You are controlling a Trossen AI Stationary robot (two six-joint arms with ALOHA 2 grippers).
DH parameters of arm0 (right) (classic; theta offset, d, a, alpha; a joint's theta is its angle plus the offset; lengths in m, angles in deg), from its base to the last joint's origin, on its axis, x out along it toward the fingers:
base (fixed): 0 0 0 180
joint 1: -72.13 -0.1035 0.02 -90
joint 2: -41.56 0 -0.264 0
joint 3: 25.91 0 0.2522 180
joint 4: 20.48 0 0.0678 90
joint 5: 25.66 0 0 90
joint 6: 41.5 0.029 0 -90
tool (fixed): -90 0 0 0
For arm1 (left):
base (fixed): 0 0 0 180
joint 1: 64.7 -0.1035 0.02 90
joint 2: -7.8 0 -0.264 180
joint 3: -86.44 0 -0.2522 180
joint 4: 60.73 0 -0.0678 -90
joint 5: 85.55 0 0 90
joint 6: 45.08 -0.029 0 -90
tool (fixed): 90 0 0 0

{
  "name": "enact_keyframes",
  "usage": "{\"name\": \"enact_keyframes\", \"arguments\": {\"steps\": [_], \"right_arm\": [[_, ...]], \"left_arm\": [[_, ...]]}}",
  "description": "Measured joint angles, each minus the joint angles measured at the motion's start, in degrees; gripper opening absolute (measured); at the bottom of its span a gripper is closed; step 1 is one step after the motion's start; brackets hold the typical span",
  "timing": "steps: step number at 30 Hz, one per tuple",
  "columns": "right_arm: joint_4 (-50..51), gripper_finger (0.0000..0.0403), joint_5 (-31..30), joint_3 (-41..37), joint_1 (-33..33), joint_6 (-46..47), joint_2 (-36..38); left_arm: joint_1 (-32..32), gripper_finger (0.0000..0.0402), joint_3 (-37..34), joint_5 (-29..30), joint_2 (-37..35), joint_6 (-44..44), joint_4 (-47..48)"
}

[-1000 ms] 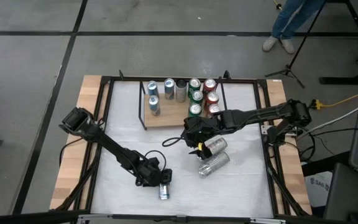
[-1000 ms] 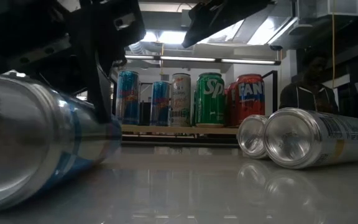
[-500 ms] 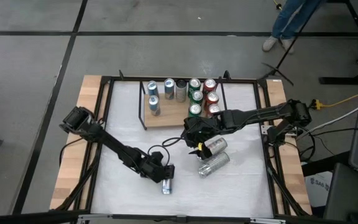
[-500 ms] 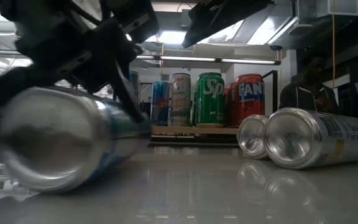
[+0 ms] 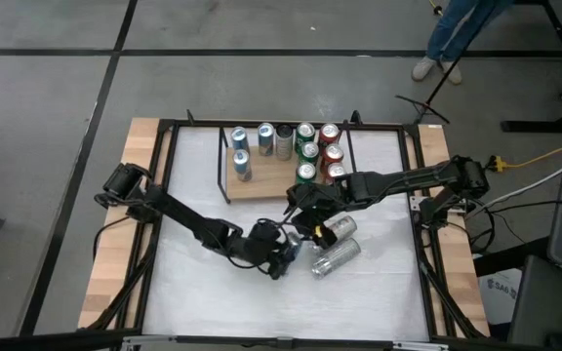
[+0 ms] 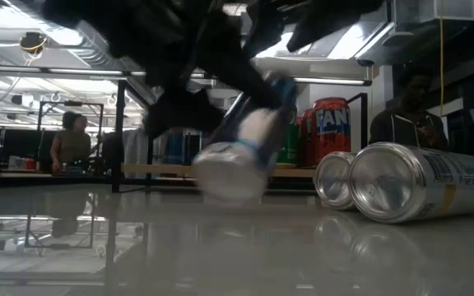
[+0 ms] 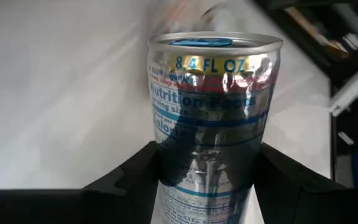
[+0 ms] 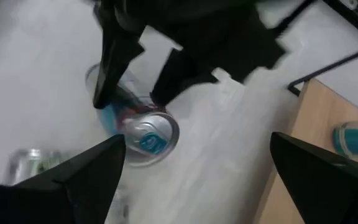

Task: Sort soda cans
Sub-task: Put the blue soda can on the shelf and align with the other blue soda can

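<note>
Near the middle of the white table we see the left gripper clamped on a blue-and-silver can — its two fingers press the can's sides, and in the low view the can hangs tilted, clear of the tabletop. Just beside it the right gripper hovers with its fingers spread wide, holding nothing. Two silver cans lie on their sides just right of both grippers. Behind them, on the wooden tray, the sorted cans stand upright — blue-and-silver ones at the left, green and red at the right.
</note>
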Motion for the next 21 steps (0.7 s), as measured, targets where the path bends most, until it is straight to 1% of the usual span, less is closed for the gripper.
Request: {"name": "enact_keyframes", "arguments": {"steps": [4,8,12,14,16,21], "right_arm": [[2.9,0.039,0.0,0.0,0.0,-4.2,0.0],[7.6,0.039,0.0,0.2,0.0,-4.5,0.4],[14.5,0.039,0.0,3.1,0.0,-4.5,0.8],[18.2,0.039,0.0,4.8,0.0,-4.5,0.9],[18.5,0.039,0.3,5.9,0.0,-4.5,0.9],[19.0,0.039,4.6,6.7,0.0,-4.5,0.9]], "left_arm": [[-2.4,0.0195,0.0,-0.8,0.0,-13.4,-4.9],[-4.1,0.0195,0.0,-2.2,0.0,-22.0,-6.3],[-5.6,0.0195,0.0,-5.4,0.0,-26.7,-7.7],[-6.2,0.0195,0.0,-5.9,0.0,-28.7,-7.8],[-6.7,0.0195,0.0,-6.2,0.0,-30.8,-8.7],[-7.6,0.0195,0.0,-7.7,0.0,-35.5,-14.4]]}}
